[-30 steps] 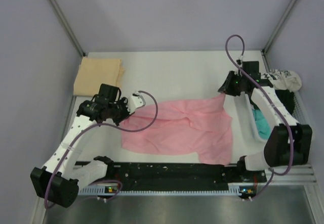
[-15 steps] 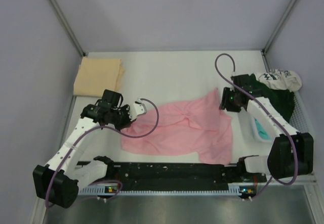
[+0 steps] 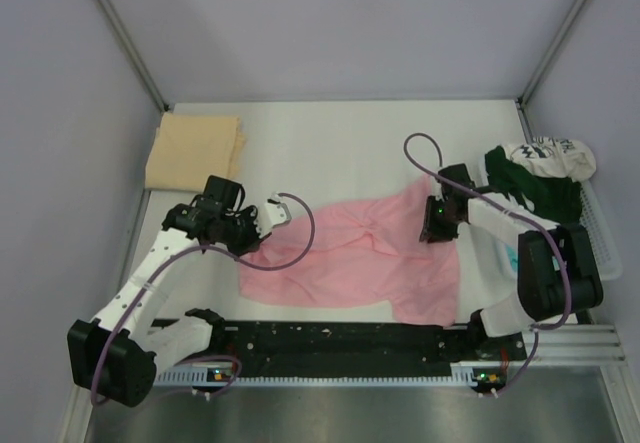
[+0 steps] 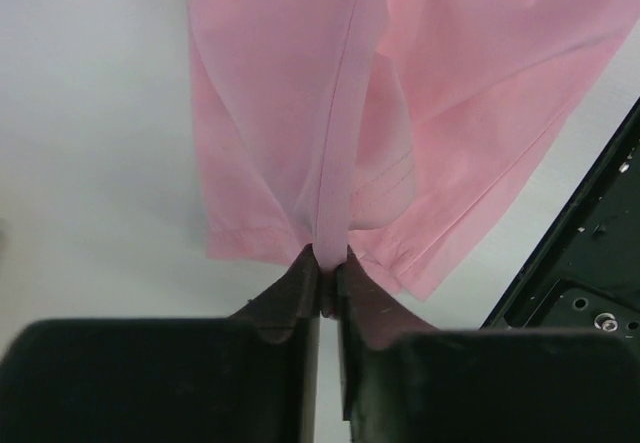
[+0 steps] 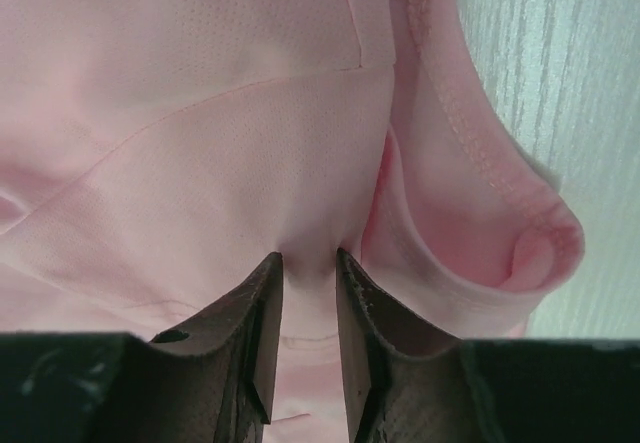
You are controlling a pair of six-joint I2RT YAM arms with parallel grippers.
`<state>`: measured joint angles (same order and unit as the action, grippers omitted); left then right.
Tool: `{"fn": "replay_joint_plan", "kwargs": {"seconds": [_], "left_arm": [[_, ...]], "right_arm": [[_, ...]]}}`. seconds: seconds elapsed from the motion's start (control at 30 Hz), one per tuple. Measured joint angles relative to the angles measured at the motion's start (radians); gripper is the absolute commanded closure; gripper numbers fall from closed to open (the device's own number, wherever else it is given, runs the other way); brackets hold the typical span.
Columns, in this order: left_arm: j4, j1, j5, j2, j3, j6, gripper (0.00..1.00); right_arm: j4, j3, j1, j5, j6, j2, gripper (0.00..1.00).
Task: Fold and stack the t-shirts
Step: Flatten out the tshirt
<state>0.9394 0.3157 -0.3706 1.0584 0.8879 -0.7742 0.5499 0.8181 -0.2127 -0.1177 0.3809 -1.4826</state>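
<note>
The left gripper (image 4: 327,263) has its jaws pressed tight on a raised fold of the pink t-shirt (image 4: 290,113), which runs straight ahead of the fingertips. Behind the claw, the left arm (image 3: 140,283) is bent at the elbow, with the wrist raised and tilted steeply down. The right gripper (image 5: 310,263) points downward with its jaws a narrow gap apart. Both fingertips (image 5: 262,293) press into the cloth just beneath them. Behind that claw, the right arm (image 3: 500,218) folds back sharply on itself.
</note>
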Motion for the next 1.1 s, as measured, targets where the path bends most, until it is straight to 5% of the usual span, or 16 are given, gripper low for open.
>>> {"fn": "replay_joint_plan", "kwargs": {"seconds": [0.13,0.27,0.57,1.1], "left_arm": [[0.005,0.0,0.017,0.004,0.0,0.002,0.58],[0.017,0.0,0.02,0.034,-0.004,-0.005,0.47],[0.014,0.013,0.037,0.118,-0.025,0.026,0.4],[-0.071,0.12,0.266,0.179,-0.128,0.072,0.56]], "right_arm": [[-0.025,-0.007,-0.002,-0.016,0.002,-0.011,0.99],[-0.037,-0.007,-0.002,-0.019,0.004,-0.013,1.0],[-0.027,-0.007,-0.002,-0.038,0.003,0.076,1.0],[0.029,0.018,-0.002,-0.049,-0.013,0.23,1.0]]}}
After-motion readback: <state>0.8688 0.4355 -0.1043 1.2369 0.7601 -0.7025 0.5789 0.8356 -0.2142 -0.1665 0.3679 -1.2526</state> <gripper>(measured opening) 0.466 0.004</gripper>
